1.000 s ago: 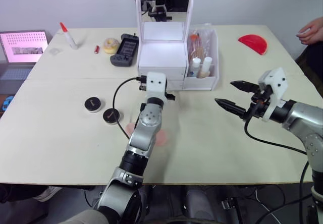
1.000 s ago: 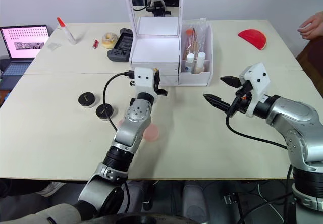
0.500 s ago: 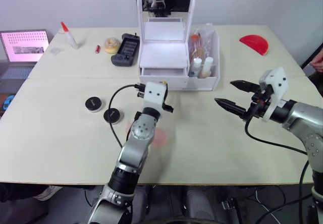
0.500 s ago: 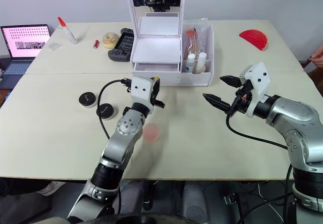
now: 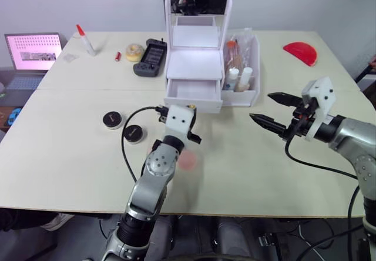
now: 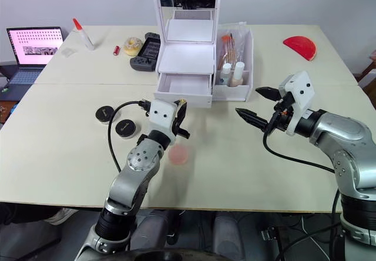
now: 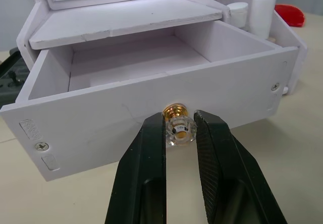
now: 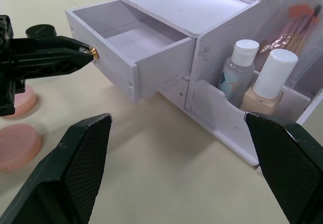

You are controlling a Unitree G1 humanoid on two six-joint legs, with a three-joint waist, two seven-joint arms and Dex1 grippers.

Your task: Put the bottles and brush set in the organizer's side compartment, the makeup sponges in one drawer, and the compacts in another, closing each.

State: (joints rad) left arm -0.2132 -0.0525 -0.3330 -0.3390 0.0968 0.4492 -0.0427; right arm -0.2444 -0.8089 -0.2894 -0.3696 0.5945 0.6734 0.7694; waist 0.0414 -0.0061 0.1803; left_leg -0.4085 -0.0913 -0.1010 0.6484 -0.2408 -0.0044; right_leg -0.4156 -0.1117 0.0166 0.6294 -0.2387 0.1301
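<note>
The white organizer (image 5: 198, 44) stands at the back middle of the table, its upper drawer (image 7: 151, 77) pulled out and empty. My left gripper (image 7: 179, 129) is shut on the drawer's gold and clear knob (image 7: 178, 124). Two bottles (image 5: 239, 79) and the brush set (image 5: 232, 48) stand in the side compartment (image 8: 242, 133). A pink makeup sponge (image 5: 187, 161) lies beside my left arm, and a second sponge (image 8: 19, 102) lies close by. Two black compacts (image 5: 113, 119) (image 5: 133, 133) lie to the left. My right gripper (image 5: 271, 110) hovers open to the right of the organizer, holding nothing.
At the back left are a laptop (image 5: 33, 44), a glue bottle (image 5: 84, 40), a small red item (image 5: 117, 56), a doughnut-shaped thing (image 5: 136, 52) and a black handheld console (image 5: 150, 57). A red half-round object (image 5: 300, 53) lies at the back right.
My left gripper has drawn back toward me with the knob in it, and the drawer has slid from shut to open. The right gripper has stayed put. The person's hand at the far right has withdrawn.
</note>
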